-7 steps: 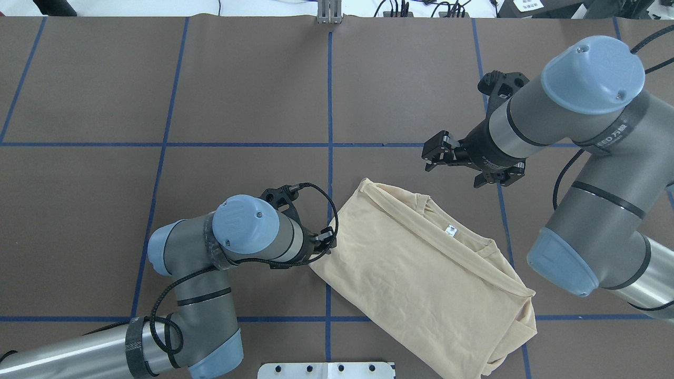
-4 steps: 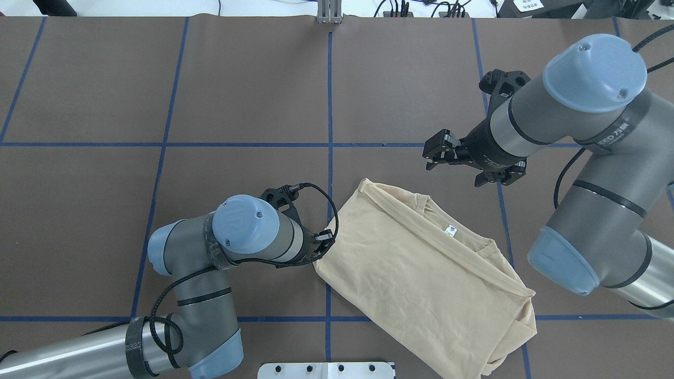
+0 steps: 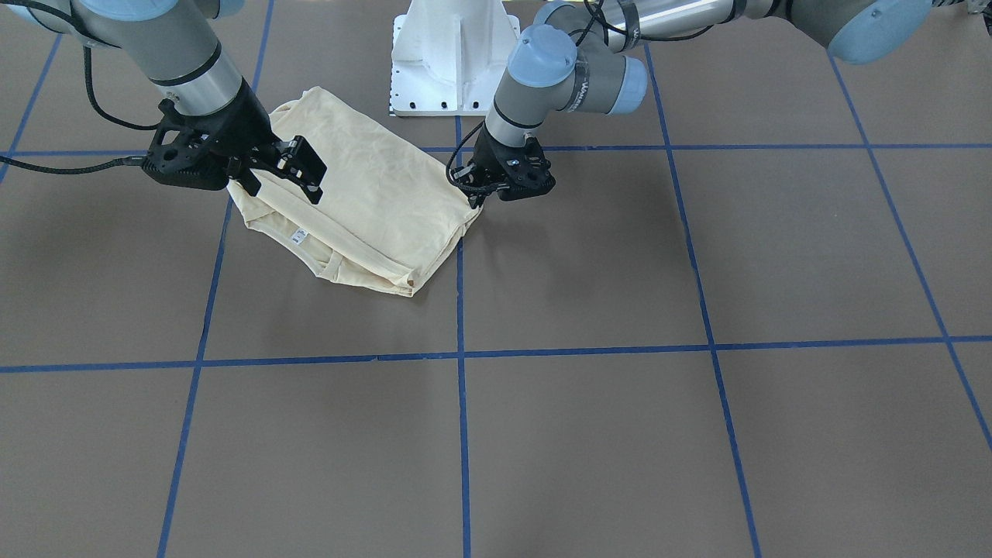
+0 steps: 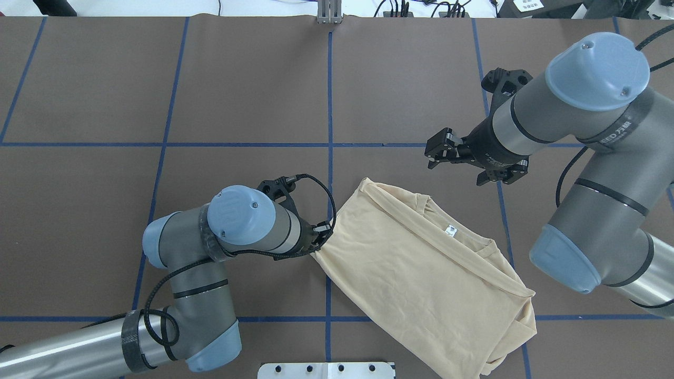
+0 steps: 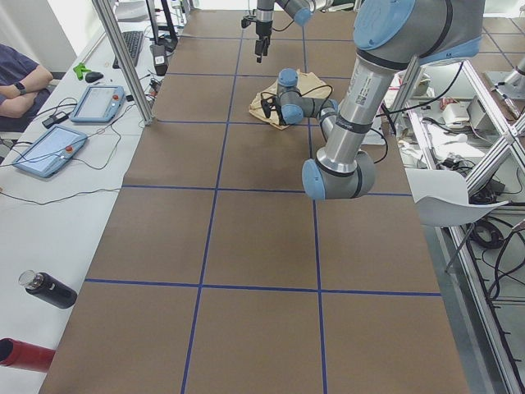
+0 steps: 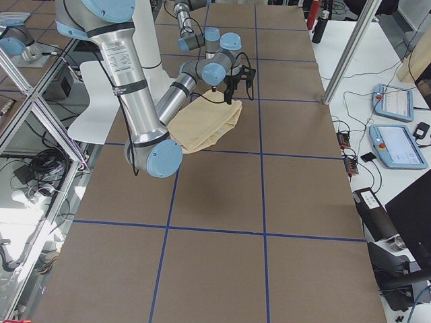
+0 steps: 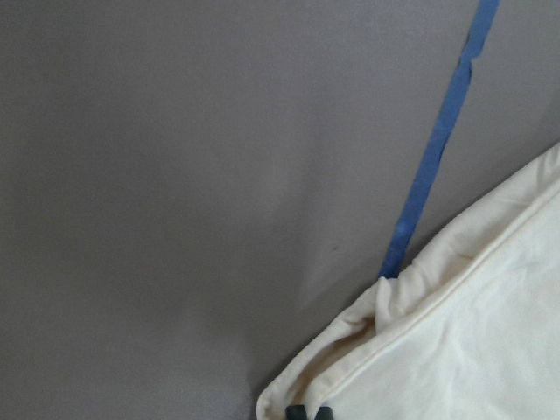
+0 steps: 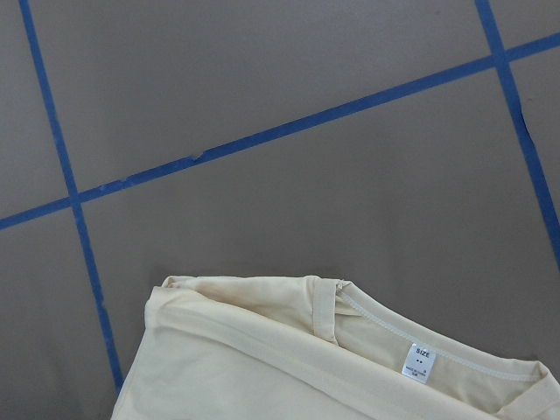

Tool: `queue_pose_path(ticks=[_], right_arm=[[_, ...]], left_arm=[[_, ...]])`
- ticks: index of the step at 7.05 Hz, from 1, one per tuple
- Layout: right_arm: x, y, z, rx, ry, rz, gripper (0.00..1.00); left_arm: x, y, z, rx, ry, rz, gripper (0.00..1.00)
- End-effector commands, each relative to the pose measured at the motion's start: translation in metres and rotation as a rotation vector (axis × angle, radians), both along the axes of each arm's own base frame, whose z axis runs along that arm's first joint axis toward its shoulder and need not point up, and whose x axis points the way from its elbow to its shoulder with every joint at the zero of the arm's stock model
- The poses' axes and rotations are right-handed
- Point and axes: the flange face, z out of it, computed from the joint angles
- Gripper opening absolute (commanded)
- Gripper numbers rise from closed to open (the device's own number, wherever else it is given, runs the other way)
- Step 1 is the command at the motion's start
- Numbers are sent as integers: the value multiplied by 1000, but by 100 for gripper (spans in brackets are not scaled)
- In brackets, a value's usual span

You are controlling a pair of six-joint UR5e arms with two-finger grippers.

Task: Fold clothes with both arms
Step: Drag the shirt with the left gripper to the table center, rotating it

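Garment: T-shirt (image 4: pixel 421 273) lying as a slanted, multi-layer oblong on the table (image 4: pixel 105 105), from the middle to the lower right of the overhead view; neck label (image 4: pixel 449 229) face up near its upper-right edge.
Left gripper (image 4: pixel 319 243): at the oblong's left corner, left of centre in the overhead view; fingertips together, pinched on that corner, with the cloth drawn to a point there.
Right gripper (image 4: pixel 433 154): upper right of the overhead view, over bare table just beyond the oblong's top corner; fingers apart, holding nothing, clear of the cloth.
Step in hand: probably dragging the folded shirt across the table with the left gripper alone.
Next move: likely pulling the shirt toward the upper left of the overhead view with the left gripper, then letting go, while the right gripper stays open and clear.
Risk: thin layers slipping free.
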Motion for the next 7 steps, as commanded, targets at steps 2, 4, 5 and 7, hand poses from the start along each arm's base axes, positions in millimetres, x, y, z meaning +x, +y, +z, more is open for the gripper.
queue_pose_path(ticks=[2,4,5,7], right_arm=[[9,-7,-1,16,-3,7,100],[11,-8,0,20,1,9,100],[11,-8,0,21,2,11,100],[11,-9,0,24,4,12,100]], left_arm=[[-36,-58,4,8,-12,-93,0],[-57,-100,15,67,-49,-123,0],[-64,-123,25,84,-76,-137,0],[-56,-174,21,97,-117,-165,0]])
